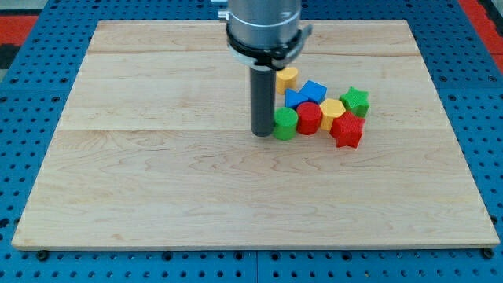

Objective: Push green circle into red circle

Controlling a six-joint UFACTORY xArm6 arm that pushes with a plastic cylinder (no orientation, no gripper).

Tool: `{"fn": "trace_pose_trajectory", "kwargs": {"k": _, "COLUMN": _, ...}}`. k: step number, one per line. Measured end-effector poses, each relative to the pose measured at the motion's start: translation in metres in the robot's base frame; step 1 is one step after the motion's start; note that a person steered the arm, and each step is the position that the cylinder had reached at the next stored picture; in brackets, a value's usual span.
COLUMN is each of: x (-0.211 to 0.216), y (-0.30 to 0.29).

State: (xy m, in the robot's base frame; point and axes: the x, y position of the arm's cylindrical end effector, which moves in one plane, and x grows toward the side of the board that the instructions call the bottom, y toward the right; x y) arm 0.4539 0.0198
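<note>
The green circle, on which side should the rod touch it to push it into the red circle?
Touch the green circle on its side wall at the view's left, where my tip already stands. The red circle lies directly on its right, seemingly touching, so a straight rightward push suits.

Blocks crowd the frame's upper right of centre, the green circle [285, 123] touching the red circle [309, 119]; bare wooden board [157, 173] lies left and below.

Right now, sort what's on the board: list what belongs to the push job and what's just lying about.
Job:
- green circle, touching the red circle
- red circle
- my tip, against the green circle's left side in the view

Lying about:
- yellow heart
- blue block
- yellow block
- green star
- red star
</note>
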Motion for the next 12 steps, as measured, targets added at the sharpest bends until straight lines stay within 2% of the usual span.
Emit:
{"fn": "trace_pose_trajectory", "kwargs": {"k": 3, "x": 0.004, "y": 0.01}}
{"fn": "trace_pose_trajectory", "kwargs": {"k": 10, "x": 0.012, "y": 0.081}}
{"fn": "trace_pose_trajectory", "kwargs": {"k": 11, "x": 0.038, "y": 0.071}}
{"fn": "trace_pose_trajectory", "kwargs": {"k": 12, "x": 0.059, "y": 0.102}}
